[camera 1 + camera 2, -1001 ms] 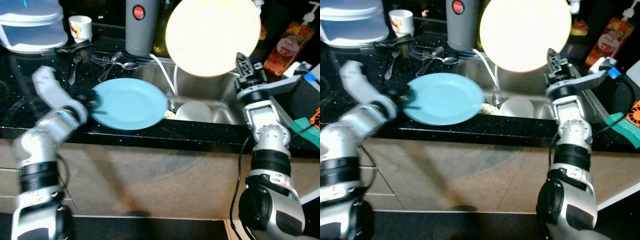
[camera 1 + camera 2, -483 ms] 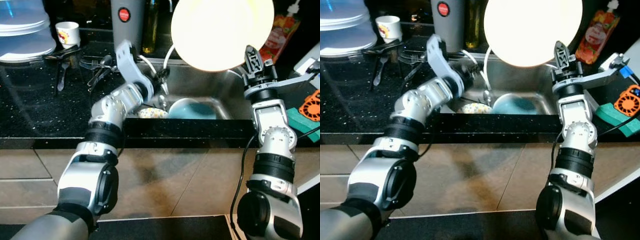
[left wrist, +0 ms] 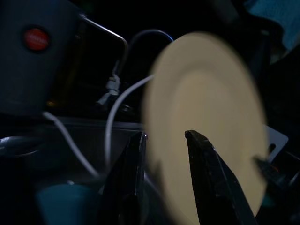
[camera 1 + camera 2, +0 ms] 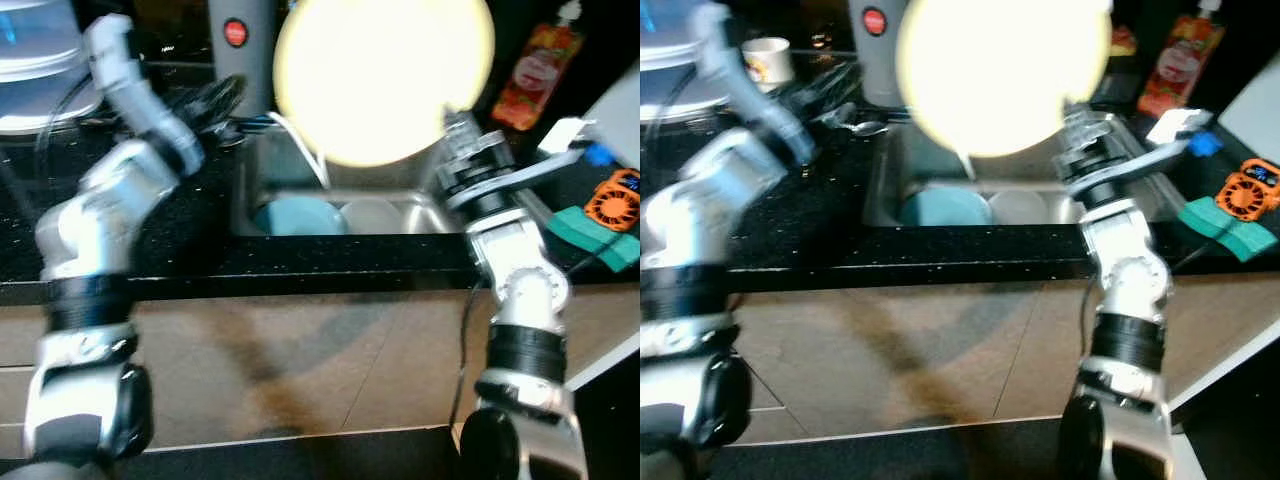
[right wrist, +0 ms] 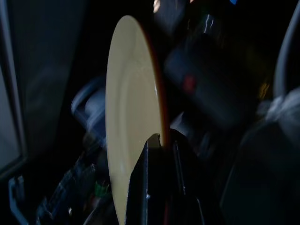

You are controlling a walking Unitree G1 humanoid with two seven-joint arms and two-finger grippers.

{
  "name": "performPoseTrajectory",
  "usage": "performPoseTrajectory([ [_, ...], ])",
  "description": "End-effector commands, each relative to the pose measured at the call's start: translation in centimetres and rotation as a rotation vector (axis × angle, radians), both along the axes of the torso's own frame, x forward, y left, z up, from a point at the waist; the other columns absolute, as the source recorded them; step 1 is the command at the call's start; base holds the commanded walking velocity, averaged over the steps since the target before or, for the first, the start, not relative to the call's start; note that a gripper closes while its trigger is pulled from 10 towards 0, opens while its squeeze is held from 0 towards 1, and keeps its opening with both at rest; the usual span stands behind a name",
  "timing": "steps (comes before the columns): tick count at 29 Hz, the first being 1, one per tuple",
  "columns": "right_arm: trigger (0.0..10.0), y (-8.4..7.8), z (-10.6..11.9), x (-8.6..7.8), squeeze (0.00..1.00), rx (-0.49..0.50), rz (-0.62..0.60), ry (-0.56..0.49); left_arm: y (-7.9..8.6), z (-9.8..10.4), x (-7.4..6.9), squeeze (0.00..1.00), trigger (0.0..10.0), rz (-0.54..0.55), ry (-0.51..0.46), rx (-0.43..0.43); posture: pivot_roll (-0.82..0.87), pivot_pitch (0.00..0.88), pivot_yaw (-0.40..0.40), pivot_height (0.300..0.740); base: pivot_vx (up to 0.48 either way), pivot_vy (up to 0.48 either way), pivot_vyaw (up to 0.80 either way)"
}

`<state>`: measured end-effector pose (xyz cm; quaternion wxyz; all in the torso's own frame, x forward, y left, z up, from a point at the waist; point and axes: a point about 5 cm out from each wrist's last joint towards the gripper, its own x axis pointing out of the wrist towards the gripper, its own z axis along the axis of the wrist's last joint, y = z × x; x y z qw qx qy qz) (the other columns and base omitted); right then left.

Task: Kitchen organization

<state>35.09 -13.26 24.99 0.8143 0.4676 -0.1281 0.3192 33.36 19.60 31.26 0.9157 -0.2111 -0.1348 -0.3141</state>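
- Holding the cream plate [image 4: 383, 80] upright by its lower edge, the right gripper [image 4: 462, 135] keeps it raised above the sink [image 4: 420, 205]; its fingers are clamped on the rim, as the right wrist view shows.
- The blue plate [image 4: 298, 215], which lay on the counter [image 4: 200, 255] a second ago and went into the basin half a second ago, now rests at the sink bottom beside a pale bowl [image 4: 372, 212].
- The left gripper [image 3: 164, 140] has let go and drawn back over the counter near the cutlery [image 4: 855, 125]; its fingers stand apart and hold nothing.
- The camera has also swung, so the whole scene sits differently.
- One plate seems dealt with; the cream one is likely next.
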Motion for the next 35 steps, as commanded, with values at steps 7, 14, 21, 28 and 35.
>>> performPoseTrajectory([
  [7,0.0,8.9,-2.9,0.1,0.0,-0.103,0.24,0.261,6.2,-1.1,-3.0,0.0,10.0,0.26,0.133,0.103,0.21,0.039,-0.101,0.74,0.0,0.0,0.0],
  [14,0.0,12.6,-5.4,0.8,0.0,-0.213,0.276,0.461,10.6,-2.7,-4.5,0.0,10.0,0.585,0.29,0.107,0.25,0.049,-0.136,0.74,0.0,0.0,0.0],
  [21,0.0,12.5,-6.1,1.2,0.0,-0.239,0.266,0.514,10.2,-5.5,-3.7,0.0,10.0,0.619,0.473,0.075,0.26,0.047,-0.152,0.74,0.0,0.0,0.0],
  [28,0.0,12.1,-6.1,1.7,0.0,-0.279,0.249,0.519,7.9,-7.4,-1.4,0.0,10.0,0.491,0.567,-0.007,0.25,0.037,-0.156,0.74,0.0,0.0,0.0],
  [35,0.0,11.8,-6.4,1.7,0.0,-0.284,0.252,0.518,5.3,-7.8,0.2,0.0,10.0,0.341,0.551,0.004,0.21,0.012,-0.141,0.74,0.0,0.0,0.0],
])
